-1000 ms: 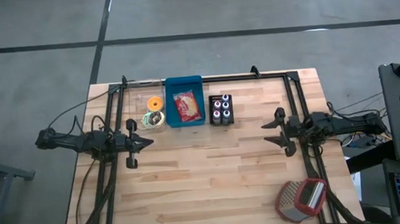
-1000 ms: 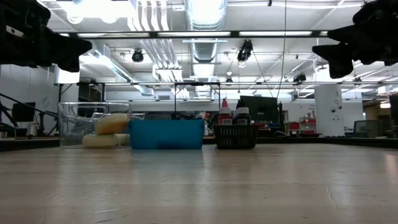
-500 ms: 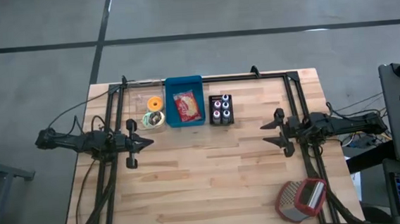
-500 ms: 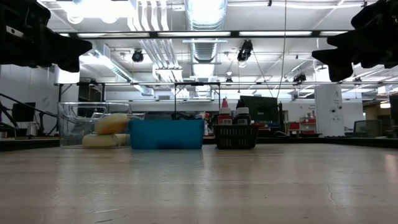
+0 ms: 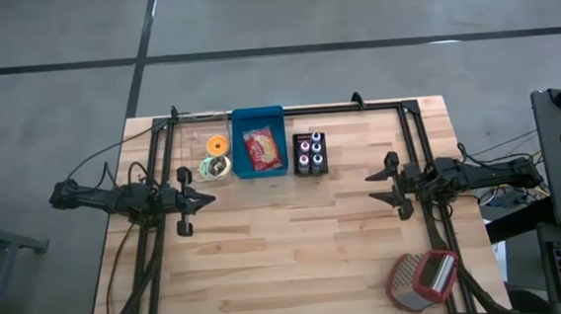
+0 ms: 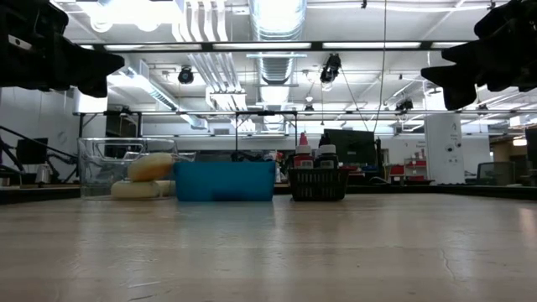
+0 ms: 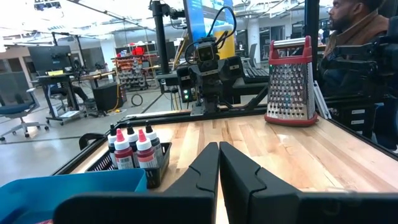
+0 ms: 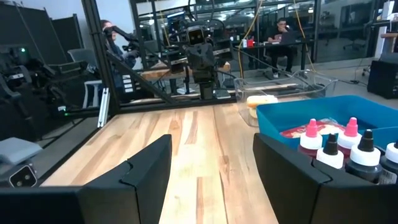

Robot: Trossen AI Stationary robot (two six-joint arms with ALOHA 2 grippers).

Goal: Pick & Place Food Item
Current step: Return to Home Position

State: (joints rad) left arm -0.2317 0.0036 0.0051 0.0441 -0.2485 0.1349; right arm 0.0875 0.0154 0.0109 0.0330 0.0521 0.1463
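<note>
Neither arm has noticeably shifted over the last second; everything else sits as before. At the left side of the table (image 5: 298, 265) the left gripper (image 5: 204, 196) hangs clear of the wood, fingers together on nothing, parked rather than working. Behind it the transparent bin (image 5: 192, 141) holds an orange donut (image 5: 217, 144) and a pale donut (image 5: 216, 166) — the placing looks finished. Next come the blue bin (image 5: 238, 120) and the bottle basket (image 5: 309, 154). The right gripper (image 5: 372, 188) hovers at the right side, fingers spread and empty — apparently home.
</note>
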